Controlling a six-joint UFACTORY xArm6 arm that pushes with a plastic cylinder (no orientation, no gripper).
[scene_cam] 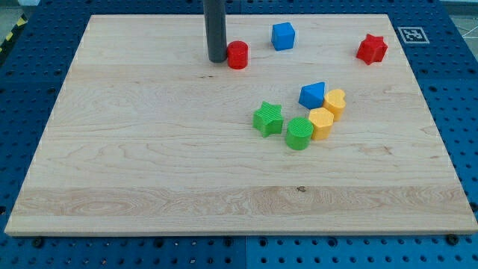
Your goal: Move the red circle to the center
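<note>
Near the view's top, left of middle: my tip (pixel 217 60) just beside the red circle (pixel 237 55), on its left, seemingly touching. No gripper on this rod, so nothing to spread or pinch. On the wooden surface (pixel 149 164), eight blocks: two red, counting the red star (pixel 372 48); two blue, a blue cube (pixel 283 36) and a blue wedge-like block (pixel 313 94); two yellow (pixel 335 102) (pixel 321 123); two green, a green star (pixel 267 118) and a green cylinder (pixel 299 134).

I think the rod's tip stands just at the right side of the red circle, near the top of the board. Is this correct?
Not quite. The camera view shows my tip just at the left side of the red circle, not the right. The rest holds: both are near the top of the board.
</note>
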